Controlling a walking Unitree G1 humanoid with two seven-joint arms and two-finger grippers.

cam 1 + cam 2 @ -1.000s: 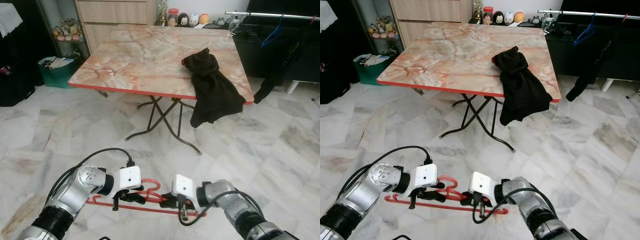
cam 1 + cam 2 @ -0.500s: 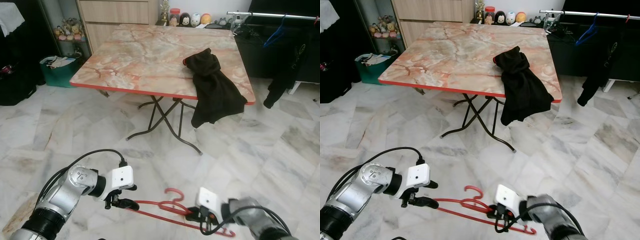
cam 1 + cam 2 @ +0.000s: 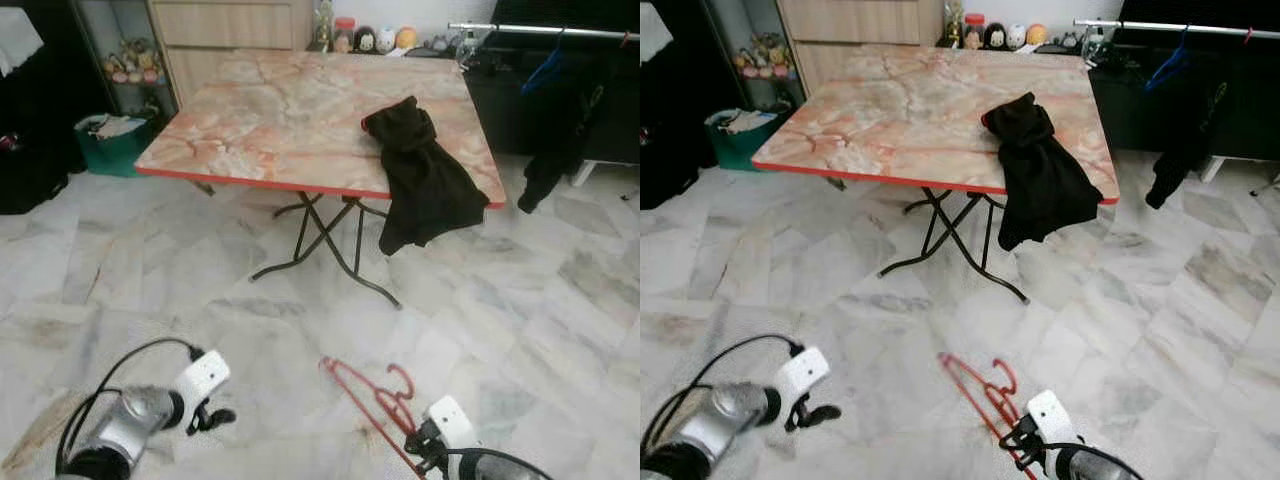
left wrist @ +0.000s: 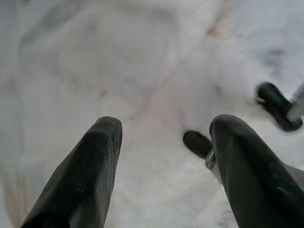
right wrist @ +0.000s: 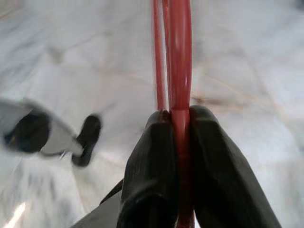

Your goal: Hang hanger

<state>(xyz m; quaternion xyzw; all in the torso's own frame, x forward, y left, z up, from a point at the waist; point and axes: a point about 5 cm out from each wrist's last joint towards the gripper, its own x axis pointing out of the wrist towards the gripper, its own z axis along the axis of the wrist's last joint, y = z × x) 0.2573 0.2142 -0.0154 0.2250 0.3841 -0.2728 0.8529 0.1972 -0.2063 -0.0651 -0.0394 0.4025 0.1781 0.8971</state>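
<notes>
High over the marble floor (image 3: 560, 300), well in front of the folding table (image 3: 300, 120) and off its left corner: left gripper (image 4: 164, 137), fingers (image 4: 90, 161) spread wide with nothing between them. Further right, still well in front of the table: red hanger (image 3: 372, 400), lifted off the floor, hook toward the table. At the hanger's near end: right gripper (image 5: 179, 128), fingers (image 5: 152, 156) pressed together, pinching the hanger's red bar. On the table's right edge: black garment (image 3: 425, 180), draped partly over the side. Beyond the table's right corner: clothes rail (image 3: 540, 30) carrying a blue hanger (image 3: 545, 70) and dark clothing.
</notes>
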